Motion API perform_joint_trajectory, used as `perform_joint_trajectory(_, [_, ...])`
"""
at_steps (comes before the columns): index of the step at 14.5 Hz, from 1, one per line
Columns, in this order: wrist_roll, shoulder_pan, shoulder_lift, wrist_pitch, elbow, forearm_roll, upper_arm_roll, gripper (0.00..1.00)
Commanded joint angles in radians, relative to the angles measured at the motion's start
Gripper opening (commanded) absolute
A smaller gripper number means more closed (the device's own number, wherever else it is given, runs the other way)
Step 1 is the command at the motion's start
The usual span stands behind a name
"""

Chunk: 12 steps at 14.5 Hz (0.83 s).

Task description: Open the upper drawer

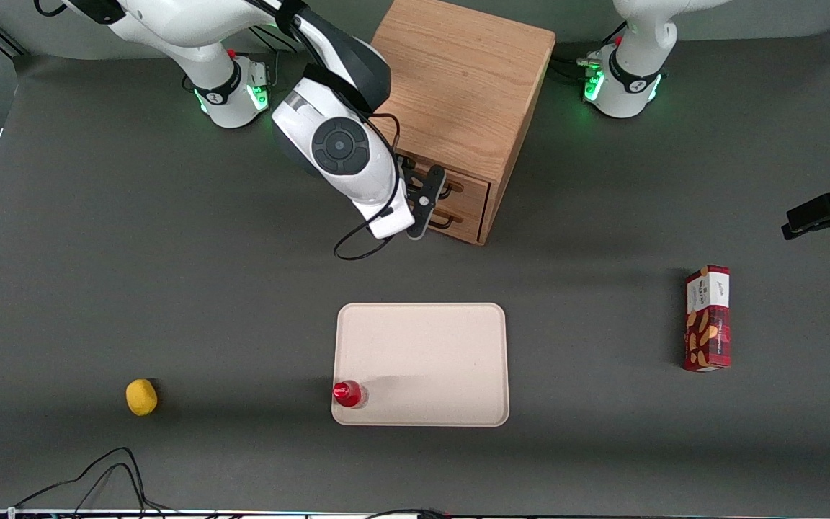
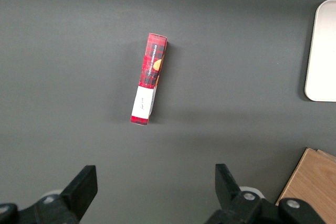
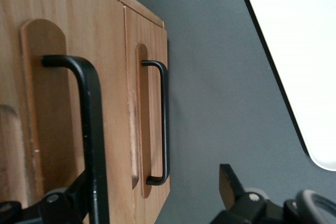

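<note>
Nearest the front camera's edge of the table, a yellow lemon-like fruit [image 1: 141, 397] lies toward the working arm's end, and a cream tray [image 1: 429, 339] sits at mid-table with a small red-capped bottle [image 1: 348, 393] standing on its near corner. Toward the parked arm's end, a red plaid snack box [image 1: 707, 318] lies flat on the dark grey table [image 1: 170, 288], well apart from the tray. Farther from the camera, near the edge where the arm bases stand, the oak cabinet [image 1: 462, 94] sits with its two drawer fronts turned toward the tray. The upper drawer [image 1: 458, 189] is the top one of the pair, its front flush with the cabinet, so it is closed. The gripper [image 1: 426, 202] hangs right in front of the drawer fronts. In the right wrist view its fingers [image 3: 233, 187] stand apart, and the upper drawer's black bar handle [image 3: 84, 124] passes close by one finger, between the two, not yet clamped. The lower drawer's handle [image 3: 163, 124] lies just beside it.
</note>
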<state>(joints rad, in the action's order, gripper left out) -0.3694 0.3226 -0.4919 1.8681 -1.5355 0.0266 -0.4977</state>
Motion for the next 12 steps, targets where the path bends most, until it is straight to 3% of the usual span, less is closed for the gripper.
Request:
perform_joint_trajectory(1, [-0.032, 0.010, -0.025, 0.006, 0.026, -0.037, 0.015, 1.00])
perform_joint_trajectory(12, [-0.040, 0.000, -0.065, 0.065, 0.071, -0.037, 0.050, 1.00])
